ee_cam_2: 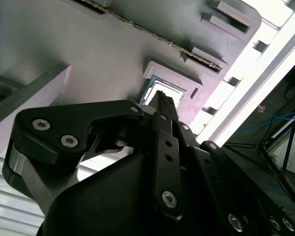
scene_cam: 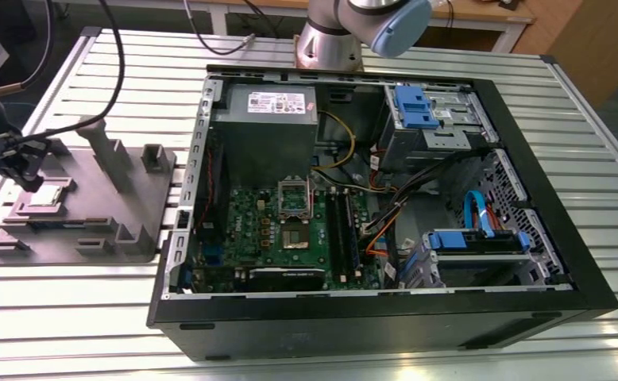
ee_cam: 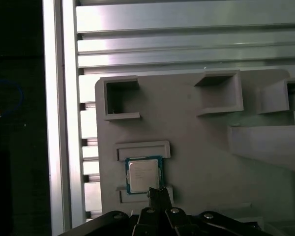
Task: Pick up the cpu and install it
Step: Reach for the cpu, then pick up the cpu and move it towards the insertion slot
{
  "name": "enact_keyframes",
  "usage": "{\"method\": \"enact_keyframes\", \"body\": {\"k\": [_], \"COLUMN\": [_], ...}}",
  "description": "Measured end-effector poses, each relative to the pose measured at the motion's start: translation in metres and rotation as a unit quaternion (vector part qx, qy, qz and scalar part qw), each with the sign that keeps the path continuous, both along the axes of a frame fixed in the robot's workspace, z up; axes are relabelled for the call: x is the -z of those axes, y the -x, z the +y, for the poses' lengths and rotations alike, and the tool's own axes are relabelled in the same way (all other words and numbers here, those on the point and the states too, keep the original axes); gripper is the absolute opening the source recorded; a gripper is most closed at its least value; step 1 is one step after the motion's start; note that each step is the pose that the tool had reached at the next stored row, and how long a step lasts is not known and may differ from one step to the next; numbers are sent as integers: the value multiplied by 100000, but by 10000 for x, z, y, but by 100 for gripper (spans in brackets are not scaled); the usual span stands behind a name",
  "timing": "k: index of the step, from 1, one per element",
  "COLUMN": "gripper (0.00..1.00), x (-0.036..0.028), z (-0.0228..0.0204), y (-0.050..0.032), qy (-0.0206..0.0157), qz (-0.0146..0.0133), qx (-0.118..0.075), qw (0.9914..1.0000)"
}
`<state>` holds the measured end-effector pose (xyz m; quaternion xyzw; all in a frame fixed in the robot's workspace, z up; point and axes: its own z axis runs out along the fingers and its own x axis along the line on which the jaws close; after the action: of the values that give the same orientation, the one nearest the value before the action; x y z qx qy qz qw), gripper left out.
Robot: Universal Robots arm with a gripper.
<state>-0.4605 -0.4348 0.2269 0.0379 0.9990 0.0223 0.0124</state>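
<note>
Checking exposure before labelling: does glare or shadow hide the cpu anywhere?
In the first wrist view the cpu is evenly lit, while the table slats glare; in the second wrist view the cpu's top shines white beyond the dark gripper; in the exterior view the computer case is shadowed inside.

Exterior view looks down steeply on computer case (scene_cam: 394, 317) and grey tray (scene_cam: 129, 208), both wrist views close above the grey tray (ee_cam: 211, 162) (ee_cam_2: 88, 44), sharing the cpu (ee_cam: 143, 174) (ee_cam_2: 159, 89).
</note>
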Motion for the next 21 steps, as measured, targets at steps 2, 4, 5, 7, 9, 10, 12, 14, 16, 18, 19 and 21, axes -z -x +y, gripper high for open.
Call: {"method": "enact_keyframes", "body": {"k": [2,4,5,7,9,10,12,14,16,18,19,21], "gripper": [10,10,10,10,10,10,10,10,10,10,10,10], "x": [15,27,29,35,40,41,41,43,46,56,64,88], "z": [0,0,0,0,0,0,0,2,12,19,22,27], "y": [10,18,19,19,19,19,19,19,20,19,19,19], "qy": [-5,-2,-1,-1,1,-1,-4,-8,-14,-48,-52,-52], "qz": [-11,-6,0,-1,0,-1,-4,-11,-7,-6,-9,-3], "qx": [-2,1,0,0,3,-2,0,-1,12,0,-2,-1], "qw": [100000,100000,100000,100000,100000,100000,100000,100000,100000,100000,100000,100000]}}
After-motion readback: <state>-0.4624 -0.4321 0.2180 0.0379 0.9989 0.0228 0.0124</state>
